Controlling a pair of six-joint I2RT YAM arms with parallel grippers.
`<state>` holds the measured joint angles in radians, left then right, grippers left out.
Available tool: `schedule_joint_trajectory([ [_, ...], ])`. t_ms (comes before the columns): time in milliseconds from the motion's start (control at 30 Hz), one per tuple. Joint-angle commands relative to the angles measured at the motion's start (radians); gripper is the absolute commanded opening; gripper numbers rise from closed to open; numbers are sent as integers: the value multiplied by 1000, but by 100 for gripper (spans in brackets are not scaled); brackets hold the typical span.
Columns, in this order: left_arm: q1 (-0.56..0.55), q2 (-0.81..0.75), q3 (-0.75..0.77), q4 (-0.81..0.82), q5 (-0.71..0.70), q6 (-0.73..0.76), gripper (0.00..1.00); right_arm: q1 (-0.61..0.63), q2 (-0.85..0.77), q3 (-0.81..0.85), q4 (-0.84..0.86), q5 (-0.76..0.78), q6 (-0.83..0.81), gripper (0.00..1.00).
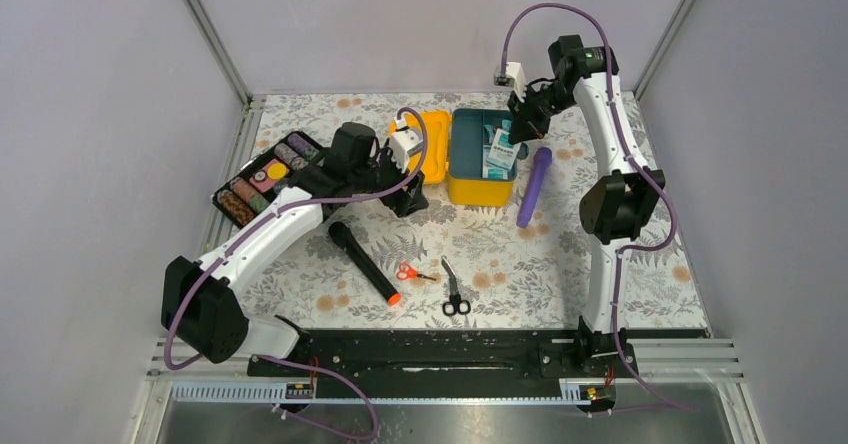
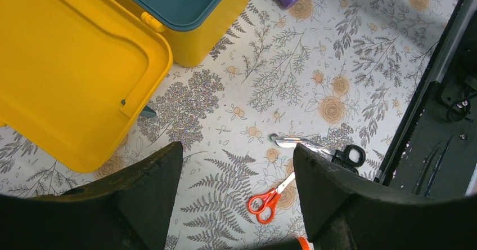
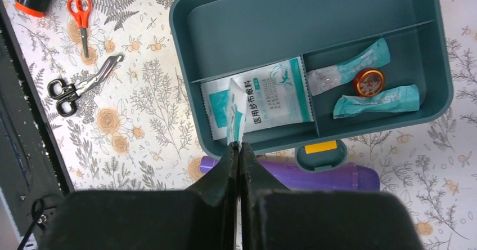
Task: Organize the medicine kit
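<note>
The medicine kit [image 1: 478,190] is a yellow box standing open at the back centre, its lid [image 1: 436,146] laid flat to the left. Its teal insert tray [image 3: 181,64] holds a white cotton packet [image 3: 278,97], two teal sachets [image 3: 377,101] and a small red tin [image 3: 369,81]. My right gripper [image 3: 238,144] hangs over the tray's right rim, shut on a thin teal-and-white sachet [image 3: 235,114]. My left gripper [image 2: 237,148] is open and holds nothing, hovering above the flowered table just in front of the lid [image 2: 73,75].
A purple cylinder [image 1: 535,186] lies right of the kit. A black torch with an orange end [image 1: 364,262], orange scissors [image 1: 410,273] and black-handled shears [image 1: 453,289] lie on the near table. A black tray of coloured rolls [image 1: 262,176] sits at the left.
</note>
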<state>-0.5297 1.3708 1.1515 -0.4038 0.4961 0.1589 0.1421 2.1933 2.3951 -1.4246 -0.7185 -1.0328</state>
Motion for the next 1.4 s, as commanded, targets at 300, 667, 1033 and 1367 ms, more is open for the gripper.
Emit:
schedule_joint_trajectory([
  [300,5,7,39,10,-14,25,72,22,34,43,-55,16,-112,0],
  [667,8,1,25,6,-21,33,72,55,50,17,-79,58,-183,0],
  [1033,13,-9,5,7,-29,39,72,67,46,-19,102,131,-122,36],
  [1367,14,-5,5,14,-26,33,72,69,4,-55,319,160,73,57],
])
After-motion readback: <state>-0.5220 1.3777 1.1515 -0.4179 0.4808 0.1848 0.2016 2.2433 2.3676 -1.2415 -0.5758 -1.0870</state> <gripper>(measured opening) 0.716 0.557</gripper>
